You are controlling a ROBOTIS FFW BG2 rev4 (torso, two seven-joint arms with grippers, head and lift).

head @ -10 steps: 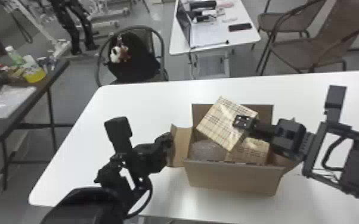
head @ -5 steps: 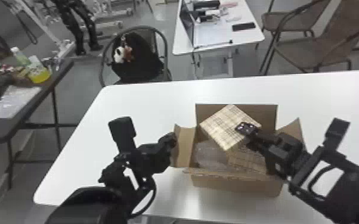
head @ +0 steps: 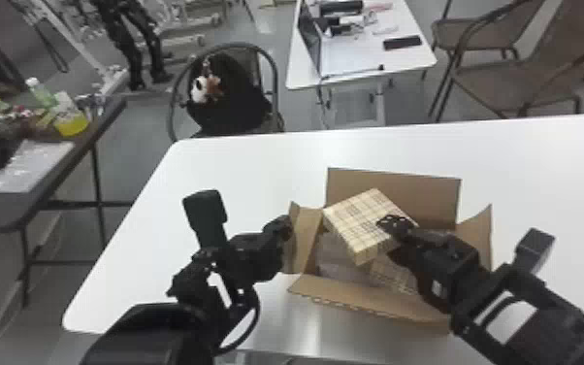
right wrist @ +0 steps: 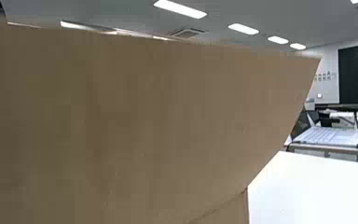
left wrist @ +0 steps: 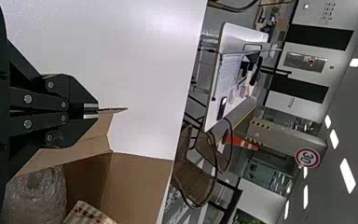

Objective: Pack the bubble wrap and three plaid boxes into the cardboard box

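The right gripper [head: 395, 224] has its fingers clamped on the near-right edge of a plaid box [head: 364, 221], one finger over the top face and the other seemingly under it. From those fingers the box reaches out to the left and away from the robot, tilted, above the open cardboard box [head: 417, 199]. Its top looks almost square, so I can't name a long axis; the corner at the fingers and the one farthest left make the line that matters. The right arm is the nearer one to it. The left gripper [left wrist: 91, 110] has its fingers together on the left flap [head: 306, 230], with the load to their right. The bubble wrap [left wrist: 37, 196] lies inside, right of the left fingers and nearer the robot, and another plaid box [head: 393, 274] lies in the carton, below the right fingers and towards the robot. Against half a second ago, the held box sits lower and closer to the robot, its far corner further down the back flap. The next move probably needs it lowered and levelled from the right fingers; its left side could catch on the wrap, or the right flap [head: 481, 233] could foul the wrist
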